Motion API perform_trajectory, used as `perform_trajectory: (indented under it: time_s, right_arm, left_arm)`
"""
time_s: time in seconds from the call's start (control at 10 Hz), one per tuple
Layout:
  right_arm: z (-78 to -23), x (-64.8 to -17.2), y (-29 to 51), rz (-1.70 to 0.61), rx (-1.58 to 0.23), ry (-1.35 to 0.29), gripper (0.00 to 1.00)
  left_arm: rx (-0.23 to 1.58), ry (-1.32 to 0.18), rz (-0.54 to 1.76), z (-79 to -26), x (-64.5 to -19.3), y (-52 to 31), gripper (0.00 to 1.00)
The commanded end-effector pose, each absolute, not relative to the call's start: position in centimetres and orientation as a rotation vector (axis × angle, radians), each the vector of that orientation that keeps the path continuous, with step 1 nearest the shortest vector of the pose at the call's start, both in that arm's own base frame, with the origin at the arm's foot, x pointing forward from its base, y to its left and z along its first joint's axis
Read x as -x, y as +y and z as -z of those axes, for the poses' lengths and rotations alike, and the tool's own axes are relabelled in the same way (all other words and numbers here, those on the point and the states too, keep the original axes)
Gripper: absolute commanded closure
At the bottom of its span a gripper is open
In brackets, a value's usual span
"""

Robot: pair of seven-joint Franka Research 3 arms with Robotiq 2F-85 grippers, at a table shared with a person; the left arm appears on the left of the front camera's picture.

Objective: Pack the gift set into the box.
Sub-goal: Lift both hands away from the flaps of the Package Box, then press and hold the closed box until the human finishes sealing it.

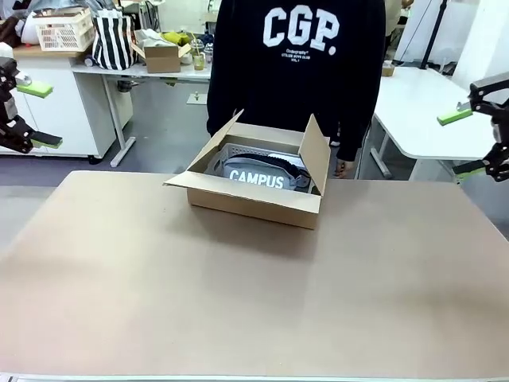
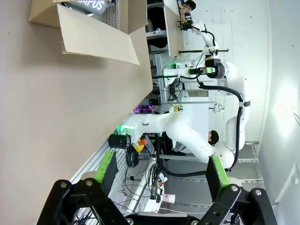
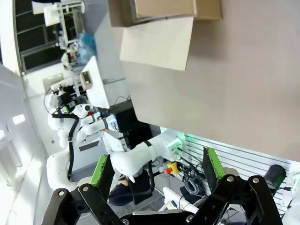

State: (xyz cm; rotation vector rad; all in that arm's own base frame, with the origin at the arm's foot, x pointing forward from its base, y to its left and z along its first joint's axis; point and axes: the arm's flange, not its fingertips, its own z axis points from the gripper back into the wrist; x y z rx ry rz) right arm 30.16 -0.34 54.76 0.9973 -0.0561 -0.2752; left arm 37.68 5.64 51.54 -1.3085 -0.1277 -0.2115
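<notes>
Tan tabletop (image 1: 238,302) stretches bare before me, nearest the camera. At its left edge my left gripper (image 1: 30,115) hangs off the table's side, its green-padded fingers spread wide with nothing between them; my left wrist view shows the same open gap (image 2: 161,171). At the right edge my right gripper (image 1: 469,143) hangs likewise, fingers parted and empty, and the right wrist view agrees (image 3: 157,168). Farther on, toward the far side of the table, sits the shallow brown corrugated cardboard box (image 1: 258,203), its four flaps standing open. Inside it lies a grey item with white "CAMPUS" lettering (image 1: 258,173). Just behind the box stands a person in a black sweatshirt with white print (image 1: 298,56), one hand (image 1: 343,168) near the table's far edge.
</notes>
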Motion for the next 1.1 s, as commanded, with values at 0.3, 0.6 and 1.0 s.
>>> perform_trajectory:
  time_s: [0.3,0.6,1.0]
  right_arm:
    - [-54.85,-30.13,-0.95,0.279,-0.984,-0.049,0.00]
    - [-54.85,-30.13,-0.95,0.279,-0.984,-0.049,0.00]
    - [-54.85,-30.13,-0.95,0.279,-0.984,-0.049,0.00]
  left_arm:
    - [1.298,-0.106,0.211,-51.96,-37.25,5.82,0.00]
    - [1.298,-0.106,0.211,-51.96,-37.25,5.82,0.00]
    - [1.298,-0.106,0.211,-51.96,-37.25,5.82,0.00]
